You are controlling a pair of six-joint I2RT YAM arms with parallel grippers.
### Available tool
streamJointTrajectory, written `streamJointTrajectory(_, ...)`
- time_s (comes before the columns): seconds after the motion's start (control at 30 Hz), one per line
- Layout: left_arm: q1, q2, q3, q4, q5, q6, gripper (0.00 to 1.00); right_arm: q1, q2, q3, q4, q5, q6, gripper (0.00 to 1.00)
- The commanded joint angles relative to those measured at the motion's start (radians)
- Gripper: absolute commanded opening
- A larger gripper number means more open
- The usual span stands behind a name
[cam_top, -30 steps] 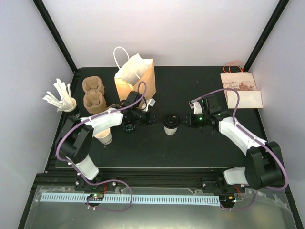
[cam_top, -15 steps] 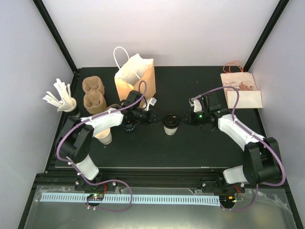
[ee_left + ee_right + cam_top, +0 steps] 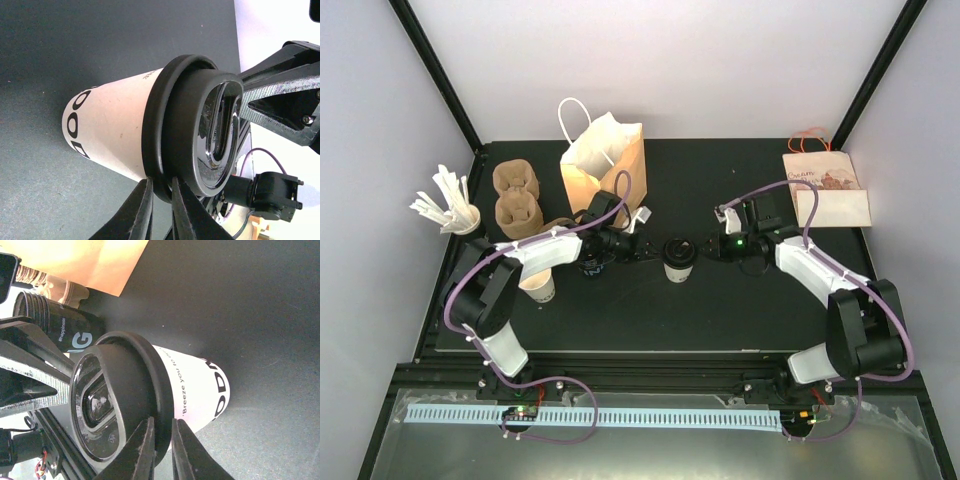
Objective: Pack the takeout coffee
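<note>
Both jaws are beside the black lid [image 3: 200,130] of the coffee cup [image 3: 678,262], which stands in the middle of the table [image 3: 720,310].
I see the left jaws and the right jaws almost closed, beside the lid's rim on opposite sides. On the cup I read "Breeze you to"; the dark cup [image 3: 60,327] beside it says "happiness". The paper bag [image 3: 605,160] stands near, behind-left; in front is bare table.

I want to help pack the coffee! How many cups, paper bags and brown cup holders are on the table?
Cups: 4
Paper bags: 2
Brown cup holders: 2
Total: 8
</note>
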Motion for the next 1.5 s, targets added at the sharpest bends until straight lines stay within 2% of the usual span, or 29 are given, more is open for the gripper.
streamJointTrajectory(0.0, -0.005, 0.034, 0.028, -0.006, -0.016, 0.014, 0.12, -0.001, 0.018, -0.029, 0.022, 0.000, -0.020, 0.09)
streamJointTrajectory(0.07, -0.005, 0.040, 0.030, -0.021, -0.028, 0.021, 0.11, -0.001, 0.017, -0.063, 0.039, 0.009, -0.016, 0.05)
streamJointTrajectory(0.2, -0.007, 0.054, 0.023, -0.030, -0.035, 0.027, 0.10, -0.001, 0.021, -0.160, 0.100, 0.003, 0.007, 0.04)
streamJointTrajectory(0.37, -0.014, 0.060, 0.013, -0.024, -0.041, 0.027, 0.10, -0.001, 0.006, -0.193, 0.108, 0.015, 0.007, 0.05)
streamJointTrajectory(0.63, -0.017, 0.035, 0.052, -0.060, -0.056, 0.035, 0.12, -0.001, -0.041, -0.058, -0.014, 0.054, -0.024, 0.10)
streamJointTrajectory(0.83, -0.013, 0.003, 0.137, -0.166, -0.117, 0.078, 0.21, -0.002, -0.074, 0.065, -0.134, 0.171, -0.070, 0.14)
streamJointTrajectory(0.97, -0.012, -0.021, 0.166, -0.212, -0.142, 0.096, 0.31, 0.001, -0.108, 0.113, -0.202, 0.239, -0.095, 0.20)
streamJointTrajectory(1.07, -0.012, -0.047, 0.167, -0.237, -0.155, 0.107, 0.34, 0.043, -0.127, 0.144, -0.251, 0.304, -0.103, 0.29)
streamJointTrajectory(1.17, -0.013, -0.099, 0.145, -0.235, -0.166, 0.129, 0.35, 0.136, -0.131, 0.196, -0.317, 0.422, -0.109, 0.49)
streamJointTrajectory(1.3, -0.017, -0.245, 0.093, -0.251, -0.293, 0.196, 0.39, 0.234, -0.110, 0.271, -0.387, 0.556, -0.104, 0.74)
streamJointTrajectory(1.47, -0.014, -0.489, 0.083, -0.356, -0.502, 0.271, 0.56, 0.342, -0.018, 0.379, -0.475, 0.681, -0.095, 0.85)
